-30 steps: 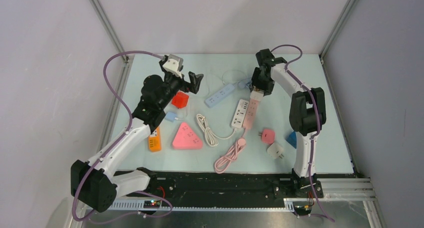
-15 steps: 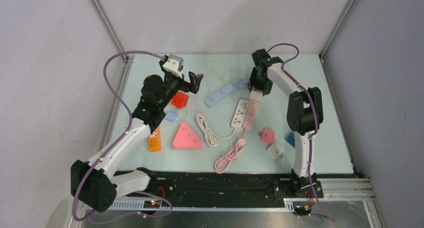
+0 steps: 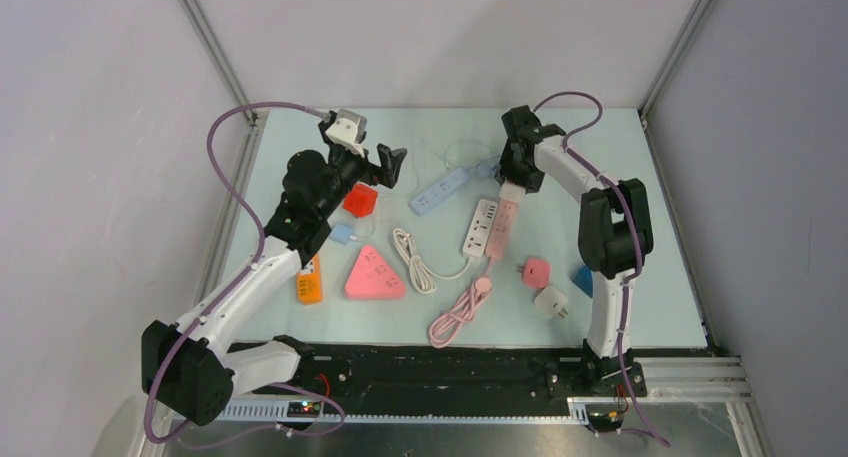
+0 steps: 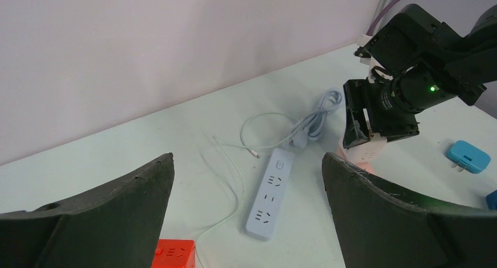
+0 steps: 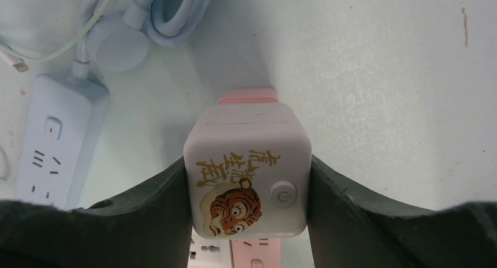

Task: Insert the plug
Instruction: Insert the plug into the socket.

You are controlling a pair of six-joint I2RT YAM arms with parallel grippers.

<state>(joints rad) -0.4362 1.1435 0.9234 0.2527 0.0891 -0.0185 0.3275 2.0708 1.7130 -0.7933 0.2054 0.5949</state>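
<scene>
A white cube plug (image 5: 249,186) with a tiger picture and a round button sits between the fingers of my right gripper (image 5: 247,162), which is shut on it. From above, the plug (image 3: 513,189) is over the far end of the pink power strip (image 3: 498,232). I cannot tell whether its pins are in a socket. The strip's far end (image 5: 246,96) shows beyond the cube. My left gripper (image 3: 385,167) hangs open and empty above the mat, with a blue power strip (image 4: 268,194) lying between its fingers (image 4: 135,192) in the left wrist view.
A white power strip (image 3: 480,227) lies against the pink one. Around them lie a red cube socket (image 3: 360,200), a pink triangular socket (image 3: 374,274), an orange strip (image 3: 309,280), coiled white (image 3: 415,260) and pink (image 3: 458,312) cables, and pink (image 3: 536,271), white (image 3: 551,300) and blue (image 3: 583,277) plugs.
The right arm's wrist and forearm have shifted slightly left while the cube plug stays over the pink strip's far end. The left arm has not moved.
</scene>
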